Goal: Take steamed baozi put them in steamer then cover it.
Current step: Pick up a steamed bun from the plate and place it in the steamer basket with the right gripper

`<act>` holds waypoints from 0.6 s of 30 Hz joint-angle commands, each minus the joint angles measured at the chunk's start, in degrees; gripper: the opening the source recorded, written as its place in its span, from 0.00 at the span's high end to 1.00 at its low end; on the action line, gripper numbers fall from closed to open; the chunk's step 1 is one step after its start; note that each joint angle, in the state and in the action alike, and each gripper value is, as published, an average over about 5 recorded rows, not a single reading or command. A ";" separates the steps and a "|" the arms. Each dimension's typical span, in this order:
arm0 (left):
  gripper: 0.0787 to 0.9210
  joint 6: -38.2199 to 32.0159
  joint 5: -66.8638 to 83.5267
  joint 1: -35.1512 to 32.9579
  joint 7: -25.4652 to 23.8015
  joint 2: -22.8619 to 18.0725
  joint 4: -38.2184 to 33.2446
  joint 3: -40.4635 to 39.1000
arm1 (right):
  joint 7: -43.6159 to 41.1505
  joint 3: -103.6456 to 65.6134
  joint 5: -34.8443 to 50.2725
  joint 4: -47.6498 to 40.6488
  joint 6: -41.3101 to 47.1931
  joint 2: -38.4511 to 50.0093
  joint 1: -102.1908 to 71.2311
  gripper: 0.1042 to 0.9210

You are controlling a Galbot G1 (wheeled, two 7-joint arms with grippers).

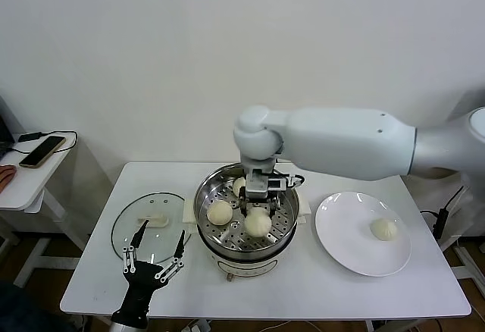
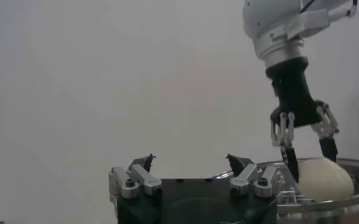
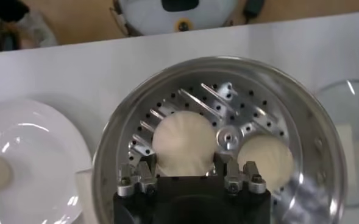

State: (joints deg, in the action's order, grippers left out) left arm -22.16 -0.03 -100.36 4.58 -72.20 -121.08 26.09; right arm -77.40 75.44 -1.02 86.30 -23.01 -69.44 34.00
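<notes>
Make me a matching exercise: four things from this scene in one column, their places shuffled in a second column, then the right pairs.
Things:
1. glass lid
2. lone baozi
3. right hand
4. left hand

Places:
A. on the white plate
B. inside the steamer, around a baozi
C. flat on the table, left of the steamer
D. open, at the table's front edge by the lid

Pairs: 1-C, 2-A, 3-B, 4-D
</notes>
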 commanded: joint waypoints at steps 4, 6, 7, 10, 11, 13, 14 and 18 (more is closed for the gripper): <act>0.12 -0.17 0.19 0.14 0.02 0.20 0.35 -0.10 | 0.01 0.45 -3.36 -0.16 -2.12 -3.20 -4.10 0.33; 0.12 -0.21 0.22 0.20 0.03 0.23 0.48 -0.13 | 0.27 0.32 -3.80 -0.36 -2.28 -3.24 -4.41 0.33; 0.12 -0.23 0.22 0.23 0.03 0.23 0.56 -0.13 | 0.38 0.24 -4.05 -0.44 -2.40 -3.23 -4.53 0.33; 0.12 -0.24 0.27 0.39 0.04 0.25 0.74 -0.07 | 0.82 -0.08 -4.82 -0.44 -2.72 -2.95 -4.68 0.30; 0.12 -0.24 0.29 0.42 0.04 0.24 0.77 -0.06 | 0.93 -0.23 -4.96 -0.38 -2.72 -2.77 -4.64 0.27; 0.12 -0.23 0.33 0.51 0.04 0.24 0.85 -0.06 | 1.04 -0.93 -5.22 -0.27 -2.72 -2.16 -4.48 0.22; 0.12 -0.22 0.33 0.55 0.04 0.24 0.90 -0.09 | 1.06 -1.58 -5.34 -0.21 -2.69 -1.69 -4.33 0.19; 0.12 -0.08 0.32 0.72 0.04 0.23 0.97 -0.25 | 0.03 -6.23 -5.20 0.15 -2.08 2.16 -2.79 0.13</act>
State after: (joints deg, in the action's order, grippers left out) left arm -22.34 0.30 -99.67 4.61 -71.98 -120.11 25.91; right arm -76.82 74.00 -5.37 86.32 -25.09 -70.57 30.67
